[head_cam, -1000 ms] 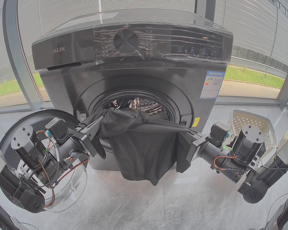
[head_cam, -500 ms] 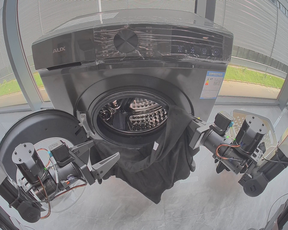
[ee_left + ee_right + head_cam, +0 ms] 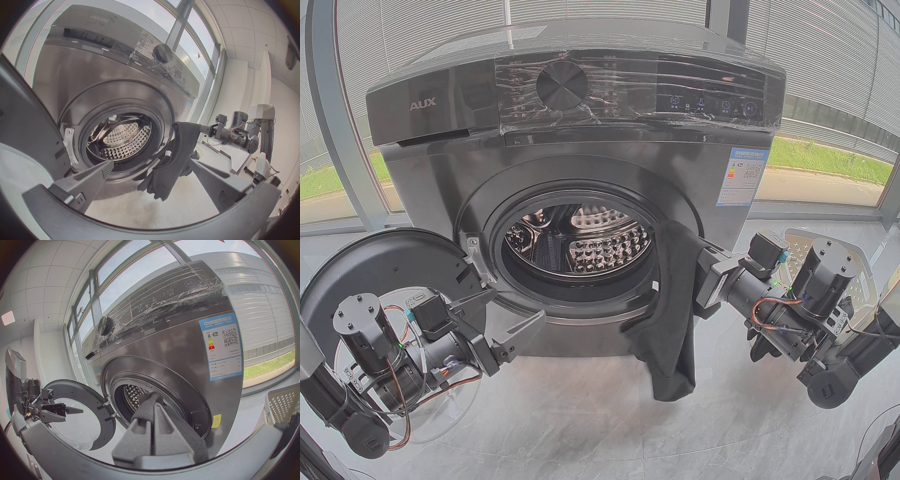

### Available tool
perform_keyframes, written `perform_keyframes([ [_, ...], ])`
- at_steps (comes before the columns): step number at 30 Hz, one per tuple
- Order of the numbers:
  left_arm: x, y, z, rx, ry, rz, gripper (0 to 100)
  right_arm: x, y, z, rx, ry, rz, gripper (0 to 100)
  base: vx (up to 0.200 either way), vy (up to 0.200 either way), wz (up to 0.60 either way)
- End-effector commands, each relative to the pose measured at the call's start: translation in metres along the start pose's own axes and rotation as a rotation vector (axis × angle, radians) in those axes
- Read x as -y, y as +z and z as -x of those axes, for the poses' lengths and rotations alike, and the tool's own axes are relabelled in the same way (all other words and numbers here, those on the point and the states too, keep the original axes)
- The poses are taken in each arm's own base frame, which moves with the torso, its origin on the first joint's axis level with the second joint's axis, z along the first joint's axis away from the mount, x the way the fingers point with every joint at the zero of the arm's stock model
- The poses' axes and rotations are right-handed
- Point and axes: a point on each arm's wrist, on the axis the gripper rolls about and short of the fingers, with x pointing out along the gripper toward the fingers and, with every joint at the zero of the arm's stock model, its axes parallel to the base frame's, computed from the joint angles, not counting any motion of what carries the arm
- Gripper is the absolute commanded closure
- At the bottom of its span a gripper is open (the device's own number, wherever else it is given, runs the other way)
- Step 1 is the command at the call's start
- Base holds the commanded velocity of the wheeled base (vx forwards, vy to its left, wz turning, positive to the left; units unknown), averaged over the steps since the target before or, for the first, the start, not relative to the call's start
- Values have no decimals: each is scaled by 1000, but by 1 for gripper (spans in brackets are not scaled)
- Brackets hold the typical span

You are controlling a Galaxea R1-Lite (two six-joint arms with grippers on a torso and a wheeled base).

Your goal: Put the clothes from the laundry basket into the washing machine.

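The black garment [image 3: 669, 325] folds over the tips of the right hand [image 3: 154, 410], so we cannot see the pinch itself. In its wrist view the two fingers lie pressed together with cloth bunched over them. The laundry basket [image 3: 800, 240] is largely hidden behind the right arm, and we cannot tell what it holds. The garment hangs straight down from that hand, by the right rim of the washing machine [image 3: 575, 156] opening and outside the drum [image 3: 581, 244]. We cannot tell whether its lower end touches the floor [image 3: 581, 412]. It is a limp, dark, crumpled column with a small pale tag. Our left hand [image 3: 520, 301] is spread wide and holds nothing, low beside the open door [image 3: 381, 262], well apart from the garment.
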Motion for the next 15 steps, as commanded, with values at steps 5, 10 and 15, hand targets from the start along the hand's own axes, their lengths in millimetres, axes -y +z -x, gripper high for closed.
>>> perform_keyframes([
  [5, 7, -28, 1, -133, -35, 2, 0, -3, 1, 0, 5, 10, -2, 100, 0, 0, 0],
  [10, 8, -48, -11, -214, -57, -41, 0, -4, 5, -1, 21, 12, -3, 100, 0, 0, 0],
  [15, 7, -73, -28, -294, -71, -46, 0, -4, 5, -2, 23, 14, -3, 100, 0, 0, 0],
])
